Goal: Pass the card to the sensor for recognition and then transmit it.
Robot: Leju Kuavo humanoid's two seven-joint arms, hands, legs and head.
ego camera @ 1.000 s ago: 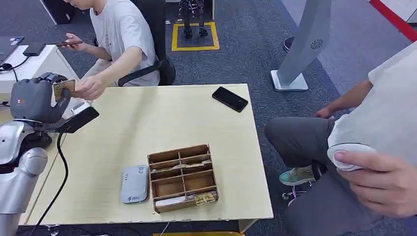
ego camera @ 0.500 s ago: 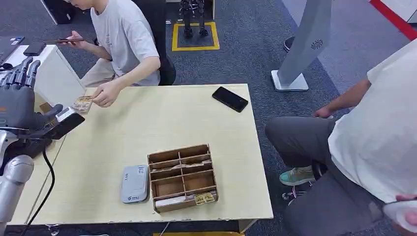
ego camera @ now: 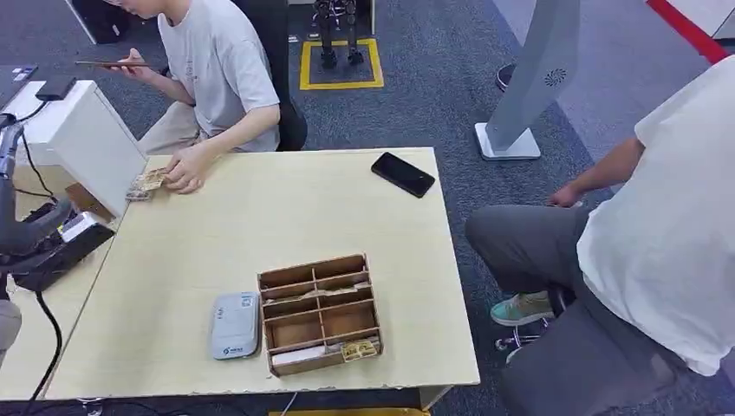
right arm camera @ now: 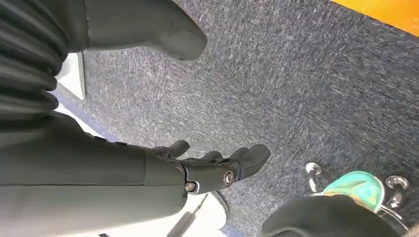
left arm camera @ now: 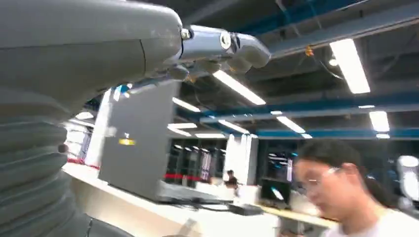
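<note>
Patterned tan card [ego camera: 146,183] is held in person's fingers at edge of pale wooden table [ego camera: 260,217]; left hand [left arm camera: 217,47] and right hand [right arm camera: 217,170] both empty, fingers apart.

The head view looks steeply down on the tabletop [ego camera: 260,217] from high up. The left wrist view sits close behind its robot hand [left arm camera: 217,47], facing upward toward the ceiling; both show the person [ego camera: 217,61], at upper left and lower right respectively. The right wrist view faces the carpet [right arm camera: 296,74].

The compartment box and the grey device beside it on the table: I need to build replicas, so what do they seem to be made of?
The compartment box looks like thin unpainted plywood or fibreboard: matt brown, dark edges, slotted dividers. The grey device looks like moulded plastic: smooth, rounded corners, slight sheen.
</note>
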